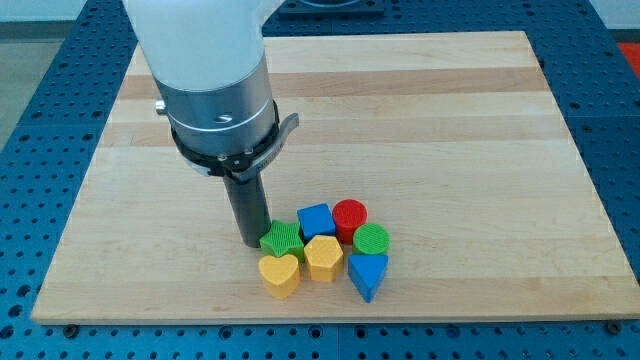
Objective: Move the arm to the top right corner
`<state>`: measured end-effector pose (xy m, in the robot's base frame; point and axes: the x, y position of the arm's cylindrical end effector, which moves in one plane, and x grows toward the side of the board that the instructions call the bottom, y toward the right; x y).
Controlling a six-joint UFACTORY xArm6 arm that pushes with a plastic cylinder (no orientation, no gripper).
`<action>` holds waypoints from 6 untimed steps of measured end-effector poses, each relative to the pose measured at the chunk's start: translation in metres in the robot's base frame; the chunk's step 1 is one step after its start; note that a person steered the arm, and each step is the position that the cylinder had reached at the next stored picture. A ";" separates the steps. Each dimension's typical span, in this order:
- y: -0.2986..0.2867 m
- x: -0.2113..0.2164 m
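My tip [253, 243] rests on the wooden board [450, 120], left of centre toward the view's bottom. It stands just left of the green star block [283, 241], close to or touching it. The blocks form one cluster to the tip's right: a blue cube [316, 220], a red cylinder [350, 217], a green cylinder [372, 240], a yellow hexagon [323, 258], a yellow heart [279, 274] and a blue triangle [368, 274]. The board's top right corner [520, 38] lies far from the tip.
The arm's white and grey body [215, 80] rises over the board's upper left part and hides the board behind it. A blue perforated table [610, 120] surrounds the board on all sides.
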<state>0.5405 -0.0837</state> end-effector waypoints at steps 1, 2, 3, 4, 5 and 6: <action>-0.002 0.000; -0.010 -0.045; 0.027 -0.132; 0.108 -0.197; 0.195 -0.234; 0.236 -0.273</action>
